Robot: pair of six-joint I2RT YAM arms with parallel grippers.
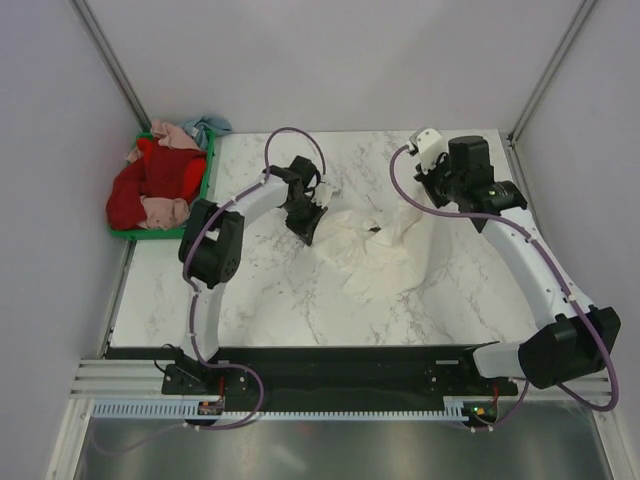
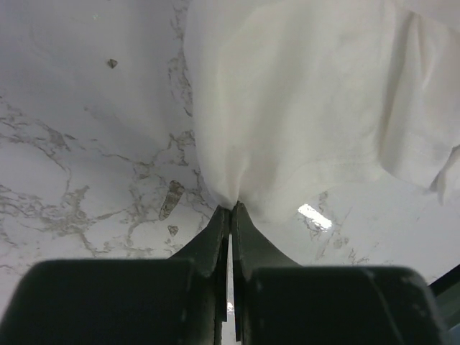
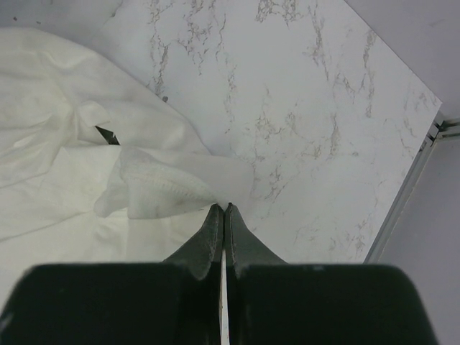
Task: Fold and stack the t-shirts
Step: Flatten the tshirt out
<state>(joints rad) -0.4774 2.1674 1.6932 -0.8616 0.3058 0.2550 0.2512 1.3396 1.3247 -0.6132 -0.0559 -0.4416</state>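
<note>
A cream-white t-shirt (image 1: 378,250) lies crumpled and partly stretched on the marble table, a small black print showing near its middle. My left gripper (image 1: 306,222) is shut on the shirt's left edge; the left wrist view shows the cloth (image 2: 302,108) pinched at the gripper (image 2: 231,208). My right gripper (image 1: 432,195) is shut on the shirt's right edge; the right wrist view shows a hemmed fold (image 3: 158,187) pinched at the gripper (image 3: 224,208). Red, pink and pale blue t-shirts (image 1: 152,185) are piled in the green crate.
The green crate (image 1: 206,175) sits at the far left, on the table's back left corner. Grey walls close the back and sides. The table's right edge and a metal rail (image 3: 417,180) show in the right wrist view.
</note>
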